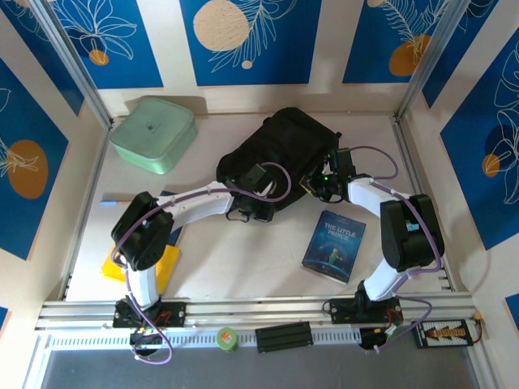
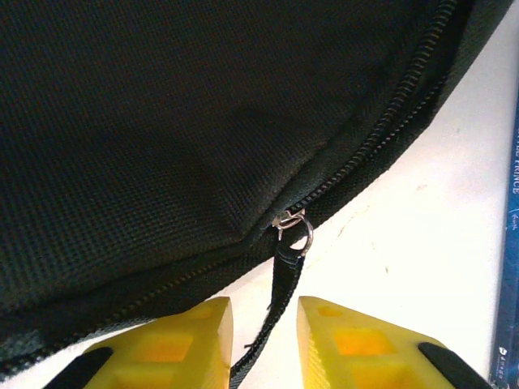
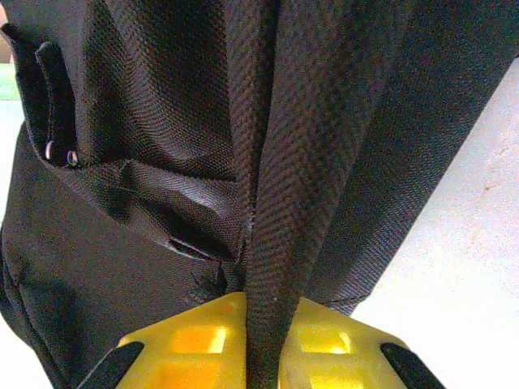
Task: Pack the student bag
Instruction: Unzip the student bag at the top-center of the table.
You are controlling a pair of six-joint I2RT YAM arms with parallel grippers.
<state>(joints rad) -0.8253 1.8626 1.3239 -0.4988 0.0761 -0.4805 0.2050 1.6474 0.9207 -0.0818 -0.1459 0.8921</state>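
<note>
The student bag (image 1: 280,146) lay at the far middle of the table (image 1: 243,259), close to the back wall. Along the stretch seen from the left wrist its zipper (image 2: 381,130) was partly open, but I could not tell what was inside. The mint-green box (image 1: 154,134) sat in the far left corner with its lid on, well apart from the bag, its contents hidden too.

The left gripper (image 2: 263,312) was at the bag's near edge, its yellow fingers (image 2: 186,340) slightly parted, with the zipper pull (image 2: 285,267) hanging between them and not visibly clamped. The right gripper (image 3: 263,324) was at the bag's right side, its fingers pressed together on a strap (image 3: 280,162) of the bag.

Bare tabletop lay open between the two arms, in front of the bag. A Little Prince book (image 1: 334,245) lay flat near the right arm, apart from the bag. A yellow pad (image 1: 168,261) lay partly under the left arm.

I counted one bag, one box, one book, one pad and two arms.
</note>
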